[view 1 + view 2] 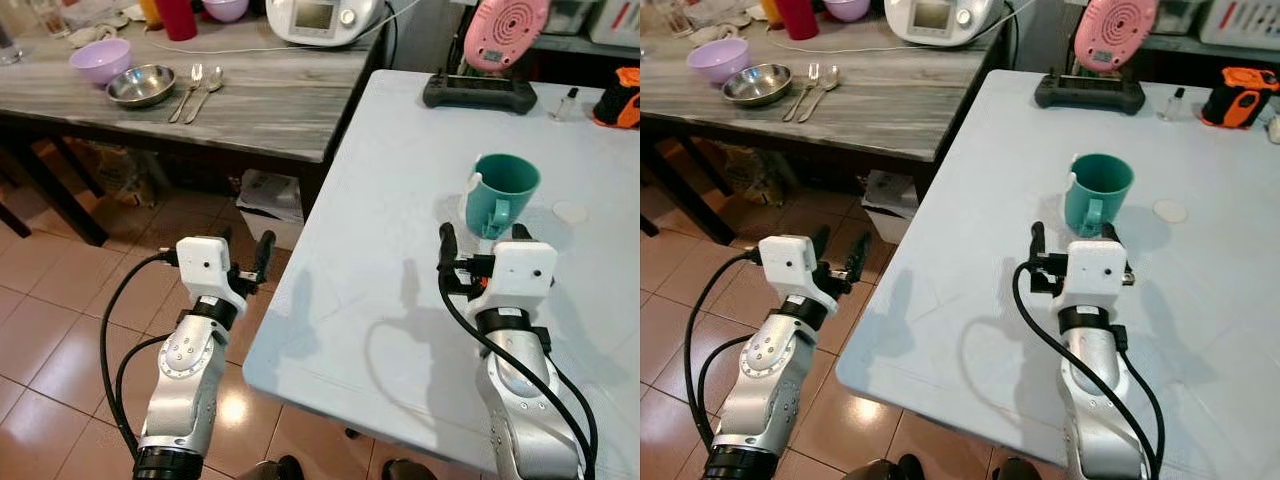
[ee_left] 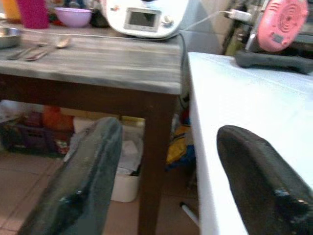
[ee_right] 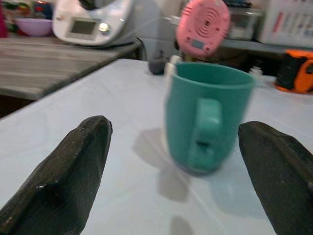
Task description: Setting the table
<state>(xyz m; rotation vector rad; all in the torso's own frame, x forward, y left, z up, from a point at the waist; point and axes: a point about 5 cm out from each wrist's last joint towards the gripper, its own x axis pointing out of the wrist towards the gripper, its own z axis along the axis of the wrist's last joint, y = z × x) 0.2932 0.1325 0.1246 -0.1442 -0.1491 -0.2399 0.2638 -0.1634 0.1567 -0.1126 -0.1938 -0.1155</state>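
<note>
One teal mug (image 1: 498,193) stands upright on the white table (image 1: 380,300), its handle turned toward the robot. The right gripper (image 3: 171,176) is just in front of it at 6 o'clock, fingers spread wide and not touching it. The left gripper (image 2: 161,186) hangs past the table's edge over the tiled floor (image 1: 50,330), fingers spread too, holding nothing. At 10 o'clock, well apart, is a gray streaky wooden table (image 1: 250,100). On it sit one round purple bowl (image 1: 99,59), one shiny metal bowl (image 1: 140,85) and two shiny pieces of cutlery (image 1: 196,92) side by side. A white kitchen machine (image 1: 318,18) stands behind them. A flat black device (image 1: 479,92) lies at 12 o'clock, with a pink round thing (image 1: 505,30) behind it.
</note>
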